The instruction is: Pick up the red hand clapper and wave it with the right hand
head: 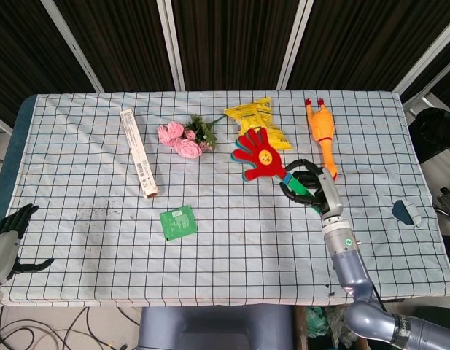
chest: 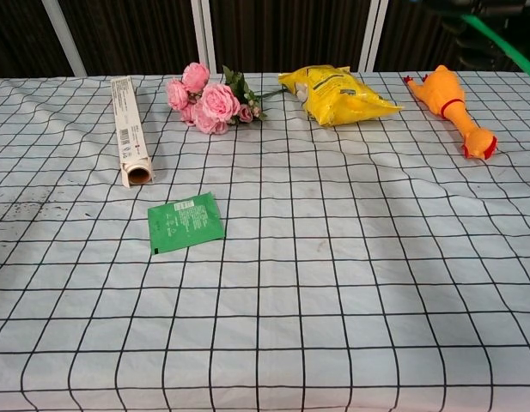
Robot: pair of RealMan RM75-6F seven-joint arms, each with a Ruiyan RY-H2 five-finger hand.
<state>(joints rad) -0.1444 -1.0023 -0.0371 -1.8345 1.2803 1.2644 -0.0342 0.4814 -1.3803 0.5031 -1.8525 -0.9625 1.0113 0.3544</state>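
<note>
In the head view the red hand clapper point(head: 259, 154) is lifted off the table, its red palm with a yellow face pointing up and left over the yellow bag. My right hand point(head: 311, 189) grips its green handle point(head: 298, 187), fingers wrapped around it. The chest view shows only the green handle point(chest: 498, 45) and a dark bit of the hand at the top right corner. My left hand point(head: 12, 237) rests open at the table's front left edge, holding nothing.
On the checked cloth lie a yellow snack bag point(head: 258, 128), a rubber chicken point(head: 322, 135), pink roses point(head: 182, 138), a long cardboard box point(head: 138, 152) and a green packet point(head: 178, 222). A small grey object point(head: 407, 212) sits near the right edge.
</note>
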